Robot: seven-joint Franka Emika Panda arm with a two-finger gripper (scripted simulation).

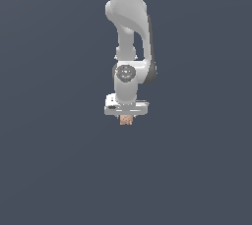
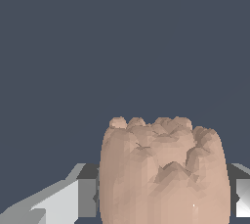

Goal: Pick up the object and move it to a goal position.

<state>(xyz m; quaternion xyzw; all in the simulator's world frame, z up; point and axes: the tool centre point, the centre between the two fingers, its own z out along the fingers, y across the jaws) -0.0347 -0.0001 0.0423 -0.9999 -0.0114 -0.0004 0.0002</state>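
Observation:
The object (image 1: 126, 119) is a small peach-tan lumpy thing with ridged folds. In the exterior view it pokes out just below the white gripper (image 1: 126, 119) at the middle of the picture, narrower than the gripper's body. In the wrist view the object (image 2: 163, 171) fills the space between the two fingers (image 2: 87, 196), whose pads press on its sides. The gripper is shut on it. The fingertips are hidden in the exterior view.
The white arm (image 1: 129, 37) comes down from the exterior view's top middle. A plain dark grey-blue surface (image 1: 59, 160) fills the background all around.

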